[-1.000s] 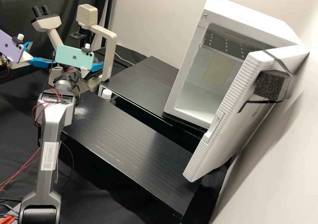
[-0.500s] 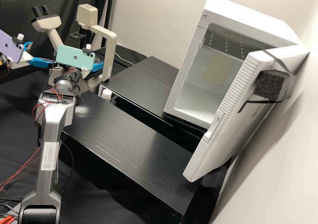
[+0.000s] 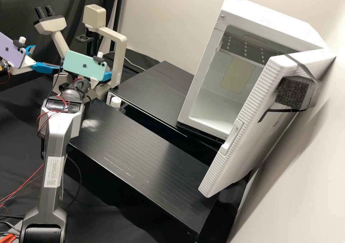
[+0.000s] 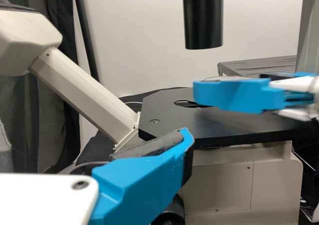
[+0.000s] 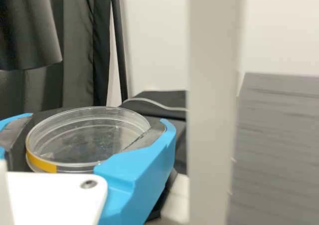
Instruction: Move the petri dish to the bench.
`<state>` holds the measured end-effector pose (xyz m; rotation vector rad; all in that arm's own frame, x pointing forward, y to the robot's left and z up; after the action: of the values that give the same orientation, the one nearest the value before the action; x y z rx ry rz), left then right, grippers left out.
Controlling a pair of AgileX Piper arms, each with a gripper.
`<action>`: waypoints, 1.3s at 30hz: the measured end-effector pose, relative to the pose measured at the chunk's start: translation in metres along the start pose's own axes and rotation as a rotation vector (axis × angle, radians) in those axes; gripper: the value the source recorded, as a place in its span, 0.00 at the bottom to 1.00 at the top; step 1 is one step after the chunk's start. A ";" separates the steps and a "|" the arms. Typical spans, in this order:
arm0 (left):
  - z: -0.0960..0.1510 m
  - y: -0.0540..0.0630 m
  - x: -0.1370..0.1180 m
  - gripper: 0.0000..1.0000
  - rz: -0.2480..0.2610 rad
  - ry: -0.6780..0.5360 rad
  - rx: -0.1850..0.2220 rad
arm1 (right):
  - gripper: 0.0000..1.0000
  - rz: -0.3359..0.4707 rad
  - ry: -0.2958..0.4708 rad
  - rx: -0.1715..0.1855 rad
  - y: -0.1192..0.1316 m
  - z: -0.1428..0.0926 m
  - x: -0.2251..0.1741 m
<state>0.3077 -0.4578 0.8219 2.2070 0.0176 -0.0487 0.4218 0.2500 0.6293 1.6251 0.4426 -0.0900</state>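
Pale wall (image 5: 154,35) and dark curtain (image 5: 75,45) back the clear, round petri dish (image 5: 94,140), yellow strip (image 5: 42,163) on its side, clasped by the right gripper (image 3: 105,75); the left gripper (image 3: 45,58) gapes.

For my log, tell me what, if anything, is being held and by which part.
The petri dish, gripped in the right hand by opposite sides of its round wall.

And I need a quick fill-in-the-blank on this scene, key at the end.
The petri dish is held by the ____ gripper. The strip on the dish's side is coloured ____. The white cabinet has its door standing ____.

Missing words: right; yellow; open
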 end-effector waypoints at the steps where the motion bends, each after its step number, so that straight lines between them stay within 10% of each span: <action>1: 0.000 0.000 0.000 1.00 0.000 0.000 0.000 | 0.00 0.003 0.007 0.004 0.002 -0.001 -0.004; 6: 0.000 0.000 0.000 1.00 0.000 0.000 0.000 | 0.00 0.001 0.011 0.041 0.011 -0.002 -0.022; 39: 0.000 0.000 0.000 1.00 0.000 0.000 0.000 | 0.00 0.211 0.136 -0.155 0.045 0.034 -0.203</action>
<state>0.3077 -0.4578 0.8219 2.2070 0.0176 -0.0487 0.2572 0.1684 0.7327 1.5205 0.3705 0.2100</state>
